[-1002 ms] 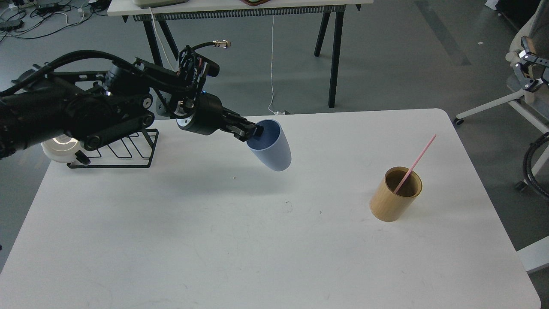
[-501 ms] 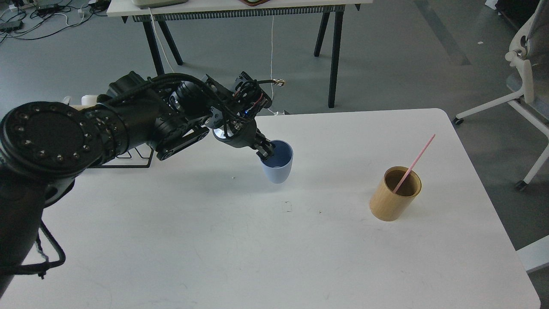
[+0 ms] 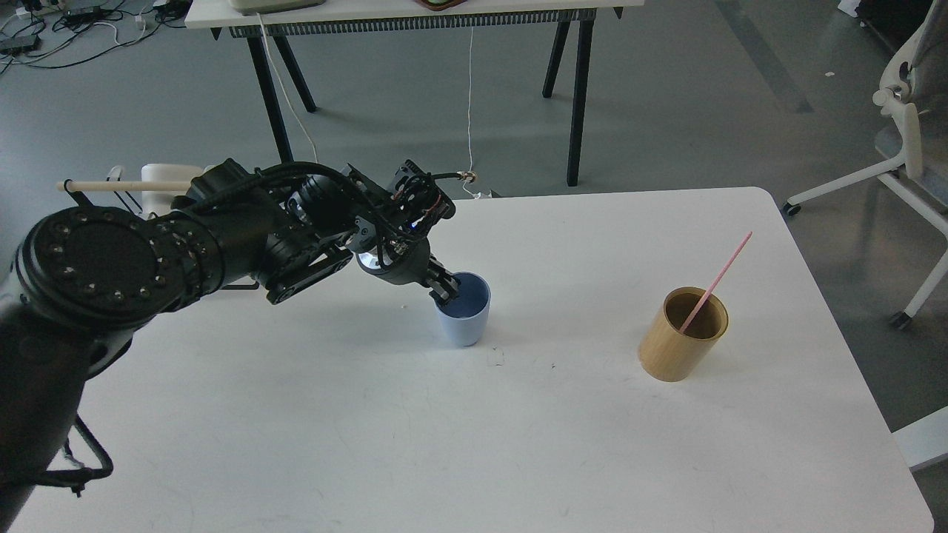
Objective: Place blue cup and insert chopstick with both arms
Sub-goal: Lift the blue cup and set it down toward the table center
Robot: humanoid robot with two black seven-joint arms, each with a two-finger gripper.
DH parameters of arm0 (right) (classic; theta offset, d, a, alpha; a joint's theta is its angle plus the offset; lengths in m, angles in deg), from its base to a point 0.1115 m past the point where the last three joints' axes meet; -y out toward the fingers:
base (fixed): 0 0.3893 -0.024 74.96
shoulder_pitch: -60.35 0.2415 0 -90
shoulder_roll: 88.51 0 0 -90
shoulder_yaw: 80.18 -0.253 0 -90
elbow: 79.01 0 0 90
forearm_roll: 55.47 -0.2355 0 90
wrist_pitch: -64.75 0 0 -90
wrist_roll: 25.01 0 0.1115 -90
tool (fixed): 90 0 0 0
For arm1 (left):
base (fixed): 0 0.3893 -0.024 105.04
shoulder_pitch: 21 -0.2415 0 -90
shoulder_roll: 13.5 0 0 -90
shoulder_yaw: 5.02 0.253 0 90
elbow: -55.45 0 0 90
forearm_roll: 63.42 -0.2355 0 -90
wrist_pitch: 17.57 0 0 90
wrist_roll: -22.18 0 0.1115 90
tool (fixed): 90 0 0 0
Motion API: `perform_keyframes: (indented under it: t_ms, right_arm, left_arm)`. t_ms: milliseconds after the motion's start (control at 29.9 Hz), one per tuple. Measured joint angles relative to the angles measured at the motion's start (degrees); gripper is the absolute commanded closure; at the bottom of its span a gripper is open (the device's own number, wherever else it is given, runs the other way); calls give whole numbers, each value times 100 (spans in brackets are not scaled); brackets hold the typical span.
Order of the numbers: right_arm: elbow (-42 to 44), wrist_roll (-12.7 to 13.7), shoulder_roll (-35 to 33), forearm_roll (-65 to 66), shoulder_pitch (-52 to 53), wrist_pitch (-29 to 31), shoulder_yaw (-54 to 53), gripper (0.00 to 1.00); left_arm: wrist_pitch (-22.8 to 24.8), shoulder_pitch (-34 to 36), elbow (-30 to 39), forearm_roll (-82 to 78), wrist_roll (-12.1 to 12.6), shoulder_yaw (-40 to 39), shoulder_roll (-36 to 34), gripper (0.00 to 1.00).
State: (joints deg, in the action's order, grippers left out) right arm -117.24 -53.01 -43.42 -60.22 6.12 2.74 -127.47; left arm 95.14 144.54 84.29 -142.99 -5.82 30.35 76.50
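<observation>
The pale-blue cup (image 3: 465,321) stands upright near the middle of the white table (image 3: 444,429), its base at or just above the surface. My left gripper (image 3: 444,290) is shut on the cup's near-left rim, one finger inside and one outside. The pink chopstick (image 3: 717,280) leans up and to the right out of the tan wooden holder (image 3: 683,334) at the table's right side. My right arm and its gripper are out of view.
A black wire rack with a pale wooden rod (image 3: 122,185) stands at the table's far left, mostly behind my left arm. A white office chair (image 3: 907,141) is off the table's right side. A dark-legged table (image 3: 415,15) stands beyond.
My left arm has swung the cup from tilted and raised to upright, and has lowered it toward me onto the table's middle. The chopstick and holder have not moved.
</observation>
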Motion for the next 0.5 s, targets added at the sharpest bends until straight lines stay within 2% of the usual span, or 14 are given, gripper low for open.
perform_keyframes:
  t_ms: [100, 200, 434, 501]
  right_arm:
    - [0, 0, 0, 0, 0, 0, 1, 3]
    - [-1, 0, 0, 1, -10, 0, 1, 3]
    - [-5, 0, 0, 1, -52, 0, 8, 3]
    - [-9, 0, 0, 6, -52, 0, 11, 3]
  left_arm:
    - [6, 0, -1, 4, 0, -18, 0, 90]
    - [18, 0, -1, 48, 0, -32, 0, 75]
    - [142, -64, 43, 107, 0, -369, 0, 47]
    - [262, -117, 43, 107, 0, -560, 0, 29]
